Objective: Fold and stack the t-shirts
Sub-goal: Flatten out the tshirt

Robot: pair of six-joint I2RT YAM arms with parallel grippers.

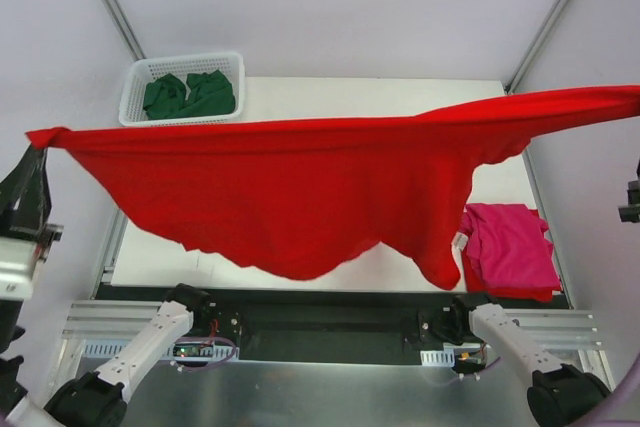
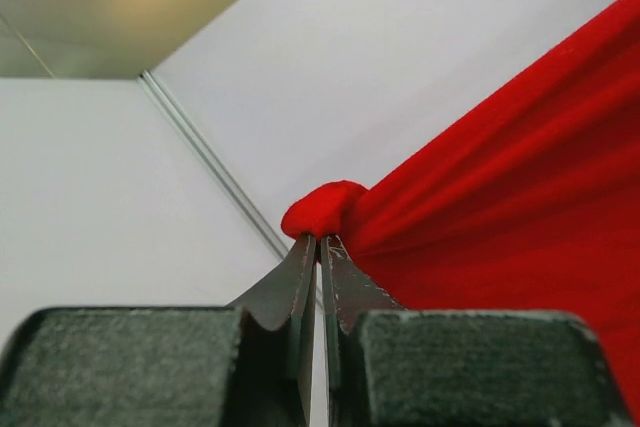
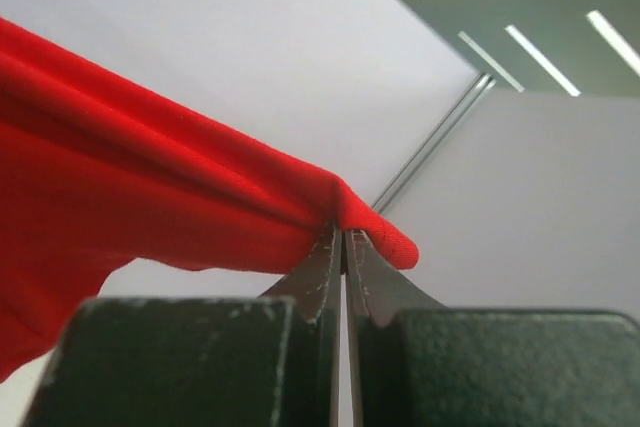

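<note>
Red t-shirt [image 1: 300, 187] hangs in the air, stretched across almost the whole top view. Its upper edge runs taut from the left edge of the frame to the right edge, rising slightly to the right. The lower edge sags in loose folds toward the bottom middle, and one sleeve droops lowest at the lower right.

The left tool [image 2: 320, 242] is pressed fully together on a bunched corner of the cloth, and a small knob of red sticks out past its tips. The right tool [image 3: 343, 237] is likewise clamped on the opposite corner. In the top view its tips are cut off by the right edge of the frame.

The shirt hides most of the table [image 1: 350, 97]. Bare table shows only as a band above the taut edge, a strip under the sag and a patch at the right.

A white basket [image 1: 130, 112] sits in the upper left of the frame at the table's far corner, with crumpled dark green t-shirts [image 1: 190, 95] inside. In the top view it is right against the upper edge of the red cloth.

A magenta t-shirt [image 1: 510, 247] lies at the lower right, close to the table's right edge. The hanging sleeve ends just to its left. A thin red edge shows under its near side, but what it belongs to is hard to make out.
</note>
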